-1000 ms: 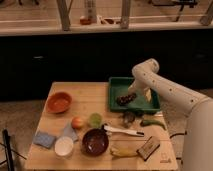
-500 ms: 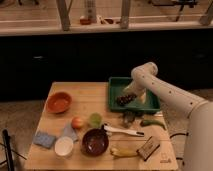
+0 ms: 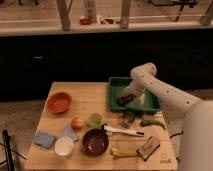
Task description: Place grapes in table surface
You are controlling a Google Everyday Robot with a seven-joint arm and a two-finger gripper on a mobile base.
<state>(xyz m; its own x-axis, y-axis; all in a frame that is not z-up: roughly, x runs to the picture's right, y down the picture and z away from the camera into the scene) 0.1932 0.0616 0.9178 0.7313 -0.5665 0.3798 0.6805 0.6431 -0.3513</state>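
Camera view, read from the left: an orange bowl (image 3: pixel 59 102) sits near the left edge of the table surface (image 3: pixel 92 95), with a blue sponge (image 3: pixel 44 139) and a white cup (image 3: pixel 64 146) toward the front. Next come a small orange fruit (image 3: pixel 77 122) and the dark maroon bowl (image 3: pixel 95 141).

Then comes your target. The grapes (image 3: pixel 123 99) are a dark bunch in the left part of the green tray (image 3: pixel 114 82), not yet on the wood. The gripper (image 3: pixel 131 95) reaches down into the tray at the bunch's upper right end. It is spread, not clamped on the bunch. Further right, a green pepper (image 3: pixel 152 122) lies just in front of the tray.

Expect the bunch to be light, bumpy and somewhat floppy, and easy to crush if it is real fruit. Take it across the middle of its length with a modest squeeze, so that neither end droops and catches the tray wall. The bare wood between the tray and the orange bowl looks like the easiest place to set it down.
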